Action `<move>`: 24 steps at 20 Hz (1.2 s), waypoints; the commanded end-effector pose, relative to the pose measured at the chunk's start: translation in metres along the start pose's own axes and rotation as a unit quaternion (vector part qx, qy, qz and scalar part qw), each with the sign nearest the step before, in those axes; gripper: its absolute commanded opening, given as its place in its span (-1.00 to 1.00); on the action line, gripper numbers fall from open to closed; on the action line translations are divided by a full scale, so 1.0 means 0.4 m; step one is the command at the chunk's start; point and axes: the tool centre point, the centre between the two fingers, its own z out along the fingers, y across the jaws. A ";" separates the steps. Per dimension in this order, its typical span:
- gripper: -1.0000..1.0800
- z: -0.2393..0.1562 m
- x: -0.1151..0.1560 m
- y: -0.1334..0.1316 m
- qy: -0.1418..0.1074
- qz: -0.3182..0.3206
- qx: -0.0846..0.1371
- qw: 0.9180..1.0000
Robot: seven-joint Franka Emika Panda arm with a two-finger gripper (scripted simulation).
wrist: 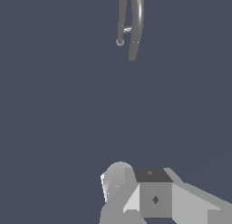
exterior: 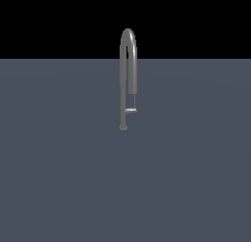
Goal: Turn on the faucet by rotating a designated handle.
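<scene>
This is no real room but a bare simulated test scene. A flat slate-grey floor (exterior: 59, 177) runs to a black void, and one lone faucet (exterior: 127, 64) stands on it.

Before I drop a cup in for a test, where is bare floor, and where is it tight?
Bare grey surface lies all around the faucet: on both sides in the exterior view and across the foreground. The only tight spot is the narrow gap inside the arch, around the handle.

Dim and flat throughout, with sharp, noiseless rendering and no blur or edge distortion. Faint highlights along the faucet (exterior: 128, 64) pipe, no cast shadows visible on the slate-grey floor (exterior: 59, 177). Pure black backdrop above in the exterior view.
</scene>
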 end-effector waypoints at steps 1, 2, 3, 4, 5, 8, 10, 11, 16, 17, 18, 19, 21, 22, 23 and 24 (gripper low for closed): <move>-1.00 0.000 0.000 0.000 0.000 0.000 0.000 1.000; -1.00 -0.001 0.000 0.000 0.000 0.000 0.000 1.000; -1.00 -0.003 0.000 0.000 0.001 0.000 0.001 1.000; -1.00 -0.006 0.000 0.000 0.003 0.000 0.002 1.000; -1.00 -0.010 0.000 -0.001 0.005 0.001 0.003 1.000; -1.00 -0.032 0.000 -0.002 0.015 0.003 0.011 1.000; -1.00 -0.052 0.000 -0.003 0.025 0.004 0.018 1.000; -1.00 -0.064 0.000 -0.003 0.030 0.005 0.022 0.999; -1.00 -0.143 -0.004 -0.001 0.065 0.012 0.054 0.996; -1.00 -0.162 -0.006 0.001 0.073 0.014 0.063 0.995; -1.00 -0.182 -0.008 0.003 0.081 0.016 0.072 0.994; -1.00 -0.202 -0.010 0.007 0.089 0.018 0.082 0.992; -1.00 -0.246 -0.015 0.016 0.106 0.022 0.105 0.989; -1.00 -0.268 -0.018 0.022 0.114 0.025 0.117 0.986; -1.00 -0.289 -0.020 0.029 0.122 0.027 0.130 0.984; -1.00 -0.310 -0.023 0.037 0.129 0.030 0.143 0.981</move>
